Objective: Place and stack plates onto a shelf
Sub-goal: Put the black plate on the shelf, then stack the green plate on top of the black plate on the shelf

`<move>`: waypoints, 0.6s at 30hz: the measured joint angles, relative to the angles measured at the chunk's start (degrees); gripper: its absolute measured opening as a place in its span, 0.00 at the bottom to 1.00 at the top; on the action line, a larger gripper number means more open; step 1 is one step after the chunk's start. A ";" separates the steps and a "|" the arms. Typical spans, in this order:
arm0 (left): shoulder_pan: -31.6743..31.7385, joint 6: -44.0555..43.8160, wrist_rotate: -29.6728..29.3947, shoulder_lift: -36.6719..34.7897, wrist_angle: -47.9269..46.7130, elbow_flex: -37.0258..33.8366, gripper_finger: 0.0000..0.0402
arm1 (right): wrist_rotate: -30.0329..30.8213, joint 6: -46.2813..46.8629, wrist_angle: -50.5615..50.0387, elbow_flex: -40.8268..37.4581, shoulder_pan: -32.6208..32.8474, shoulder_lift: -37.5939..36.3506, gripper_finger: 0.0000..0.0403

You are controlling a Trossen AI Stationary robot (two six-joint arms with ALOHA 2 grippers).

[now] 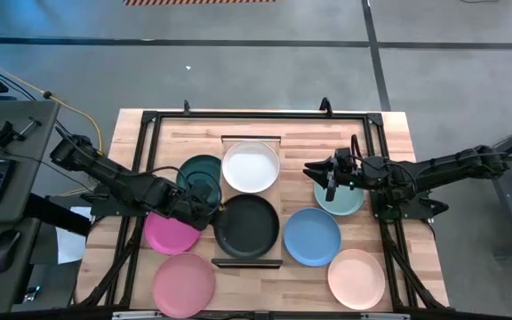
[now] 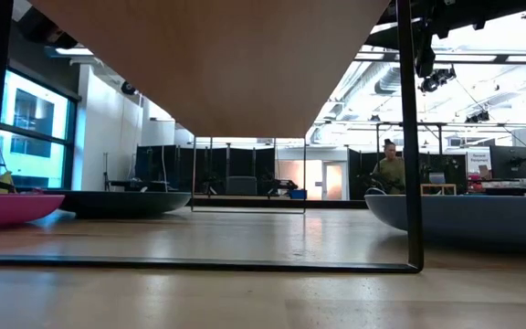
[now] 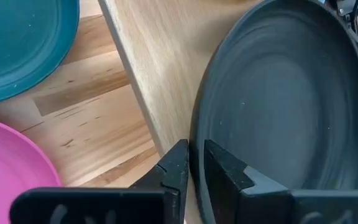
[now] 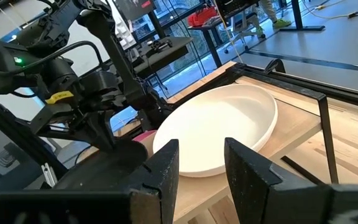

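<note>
The shelf point(image 1: 276, 197) is a light-wood board in the table's middle. A white plate point(image 1: 251, 166) lies on its far half and a black plate point(image 1: 249, 228) on its near half. My left gripper point(image 1: 210, 213) is at the black plate's left rim point(image 3: 195, 163), shut on it. My right gripper point(image 1: 327, 178) hovers open above a mint plate point(image 1: 343, 201), pointing at the white plate point(image 4: 219, 127), with nothing between its fingers point(image 4: 166, 168). On the table lie dark teal point(image 1: 199, 171), magenta point(image 1: 169, 235), pink point(image 1: 183, 284), blue point(image 1: 312, 237) and peach point(image 1: 356, 278) plates. My left gripper pinches the black plate's left rim point(image 3: 196, 149), one finger point(image 3: 176, 168) outside the rim and one point(image 3: 225, 177) over the plate's hollow. The fingers come slanting down from the table's left. The plate lies flat on the shelf point(image 3: 166, 62), its left rim inside the board's edge.
A dark metal frame point(image 1: 140, 120) runs around the tabletop, and the shelf's legs stand in the low view. The dark teal plate point(image 3: 17, 43) and the magenta plate point(image 3: 11, 168) lie close to my left gripper. A keyboard and mouse sit off the table's left.
</note>
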 joint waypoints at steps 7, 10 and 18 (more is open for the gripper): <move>0.57 4.33 2.19 -0.75 2.25 0.00 0.18 | 0.05 -0.01 0.02 0.00 0.00 0.00 0.27; 2.12 7.79 2.76 -3.39 1.73 0.00 0.22 | 0.05 0.08 0.37 0.00 0.00 0.00 0.27; 8.34 23.11 -5.73 -18.72 3.20 0.00 0.31 | 0.18 1.52 7.05 0.00 0.00 0.01 0.27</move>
